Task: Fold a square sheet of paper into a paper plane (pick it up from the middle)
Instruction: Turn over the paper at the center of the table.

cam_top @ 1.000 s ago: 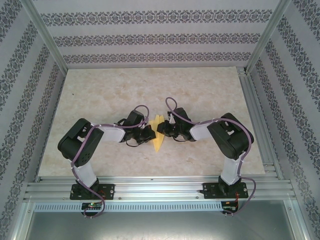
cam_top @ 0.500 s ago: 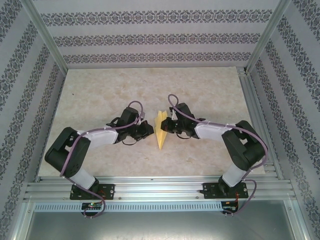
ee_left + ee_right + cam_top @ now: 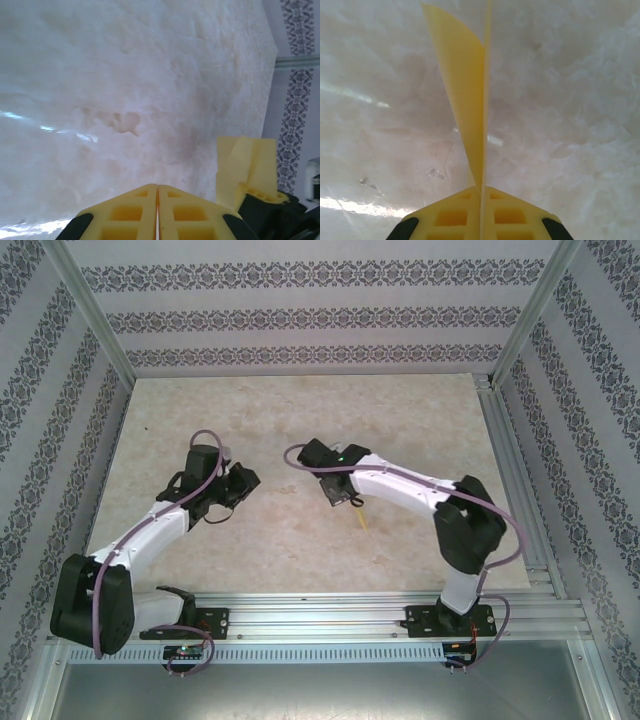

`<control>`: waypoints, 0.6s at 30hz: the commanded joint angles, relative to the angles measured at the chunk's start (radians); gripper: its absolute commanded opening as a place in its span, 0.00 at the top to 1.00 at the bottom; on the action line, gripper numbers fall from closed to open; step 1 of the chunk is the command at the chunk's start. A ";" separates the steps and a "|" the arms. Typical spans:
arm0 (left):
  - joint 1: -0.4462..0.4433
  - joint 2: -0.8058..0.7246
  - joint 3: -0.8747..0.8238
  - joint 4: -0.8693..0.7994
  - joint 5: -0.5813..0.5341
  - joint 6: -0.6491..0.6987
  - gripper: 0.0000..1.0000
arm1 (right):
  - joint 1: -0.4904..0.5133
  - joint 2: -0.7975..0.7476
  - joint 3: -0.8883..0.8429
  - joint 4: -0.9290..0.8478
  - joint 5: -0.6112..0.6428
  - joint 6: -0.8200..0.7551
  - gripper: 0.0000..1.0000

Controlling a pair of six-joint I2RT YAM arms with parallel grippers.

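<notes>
Marble table (image 3: 300,410); wrist view reveals right claw (image 3: 481,190) clamping paper plane (image 3: 465,100).

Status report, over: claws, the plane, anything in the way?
Right claw shut on paper plane. Left claw slightly open, empty, off to the side. Nothing seen in the way.

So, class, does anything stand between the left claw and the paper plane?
Nothing visible does. A stretch of bare table lies between the slightly open left claw and the paper plane. The right claw already pinches the plane along its fold.
</notes>
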 commanded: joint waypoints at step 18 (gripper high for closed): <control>0.205 -0.162 -0.061 -0.158 0.086 0.036 0.87 | 0.258 0.308 0.233 -0.004 -0.035 0.220 0.68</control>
